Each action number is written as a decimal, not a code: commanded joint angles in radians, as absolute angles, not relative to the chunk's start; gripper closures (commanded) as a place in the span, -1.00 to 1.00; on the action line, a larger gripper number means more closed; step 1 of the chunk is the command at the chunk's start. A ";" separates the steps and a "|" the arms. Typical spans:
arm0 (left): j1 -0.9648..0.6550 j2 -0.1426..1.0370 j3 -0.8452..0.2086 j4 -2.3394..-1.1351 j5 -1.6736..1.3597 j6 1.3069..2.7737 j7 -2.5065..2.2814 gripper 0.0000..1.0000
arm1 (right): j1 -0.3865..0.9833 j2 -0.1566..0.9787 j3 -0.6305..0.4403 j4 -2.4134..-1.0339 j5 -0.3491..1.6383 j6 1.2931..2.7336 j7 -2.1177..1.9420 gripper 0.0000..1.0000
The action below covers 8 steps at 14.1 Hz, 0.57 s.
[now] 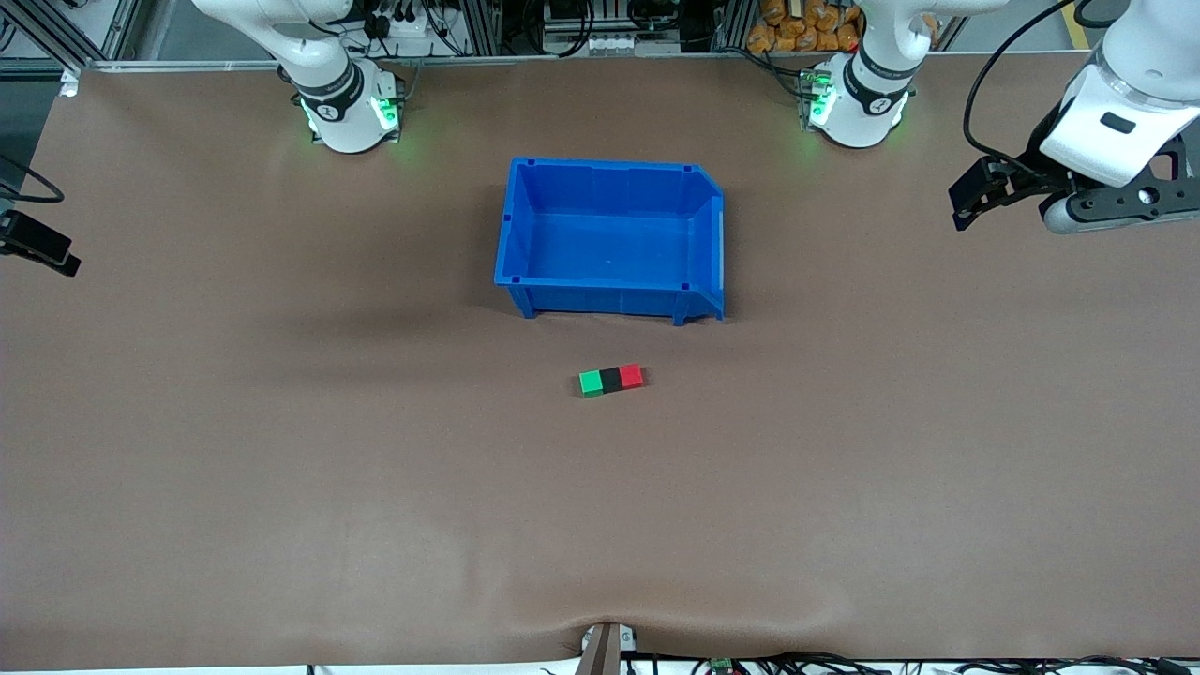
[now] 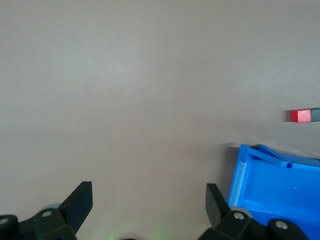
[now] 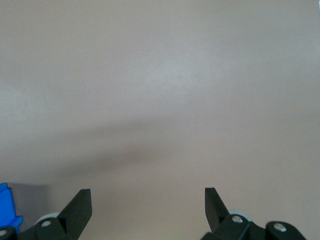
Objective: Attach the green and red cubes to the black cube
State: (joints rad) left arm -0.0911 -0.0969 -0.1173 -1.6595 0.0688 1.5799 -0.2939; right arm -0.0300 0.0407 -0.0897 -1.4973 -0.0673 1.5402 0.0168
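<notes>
The green cube [image 1: 591,383], the black cube [image 1: 610,379] and the red cube [image 1: 631,375] lie in one row on the brown table, touching, with the black one in the middle. The row is nearer to the front camera than the blue bin. The left wrist view shows the red cube [image 2: 300,116] and an edge of the black cube [image 2: 315,115]. My left gripper [image 1: 966,204] [image 2: 149,197] is open and empty, up over the left arm's end of the table. My right gripper [image 1: 42,248] [image 3: 148,200] is open and empty over the right arm's end.
An empty blue bin [image 1: 712,244] stands mid-table between the cubes and the robot bases. Its corner shows in the left wrist view [image 2: 240,175] and in the right wrist view [image 3: 5,207]. Bare brown mat surrounds the cubes.
</notes>
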 commanded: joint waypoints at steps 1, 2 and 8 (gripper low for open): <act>-0.078 -0.112 -0.130 -1.657 0.052 1.525 -0.279 -1.00 | -0.025 0.008 -0.087 -1.525 -0.077 1.548 0.023 -1.00; -0.077 -0.110 -0.126 -1.648 0.052 1.514 -0.272 -1.00 | -0.025 0.002 -0.087 -1.534 -0.075 1.551 0.023 -1.00; -0.078 -0.078 -0.124 -1.608 0.051 1.513 -0.253 -1.00 | 0.018 -0.035 -0.095 -1.555 -0.068 1.574 0.018 -1.00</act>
State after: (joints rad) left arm -0.0890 -0.0949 -0.1187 -1.6491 0.0650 1.5304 -0.2746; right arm 0.0223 -0.0028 -0.0859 -1.5151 -0.0658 1.5571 0.0166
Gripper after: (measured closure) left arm 0.000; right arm 0.000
